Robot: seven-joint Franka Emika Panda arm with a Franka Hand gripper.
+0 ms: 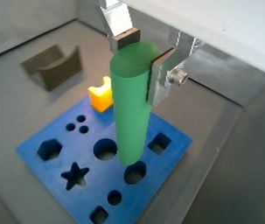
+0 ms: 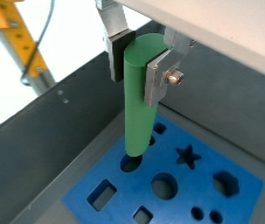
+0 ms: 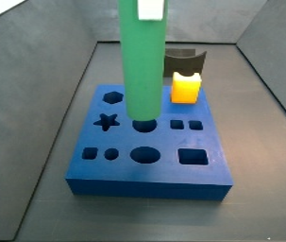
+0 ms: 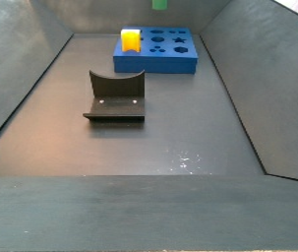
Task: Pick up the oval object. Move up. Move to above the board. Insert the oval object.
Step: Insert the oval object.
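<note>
In both wrist views my gripper [image 1: 144, 54] [image 2: 138, 68] is shut on the upper end of the oval object [image 1: 132, 114] [image 2: 141, 105], a long green peg that hangs upright. Below it lies the board [image 1: 52, 149] [image 2: 246, 188], blue with many shaped cut-outs. In a side view the oval object [image 3: 142, 66] stands straight over the board [image 3: 145, 175], and its lower end hangs in the air well above it. The tip is not inside a cut-out. Only a sliver of green [image 4: 159, 4] shows above the board [image 4: 178, 61] in a side view.
A yellow block [image 1: 101, 94] [image 3: 187, 87] [image 4: 132, 40] stands at one corner of the board. The dark fixture [image 1: 52, 68] [image 3: 183, 60] [image 4: 116, 98] stands on the floor close by. Grey sloping bin walls [image 3: 51, 113] enclose the floor.
</note>
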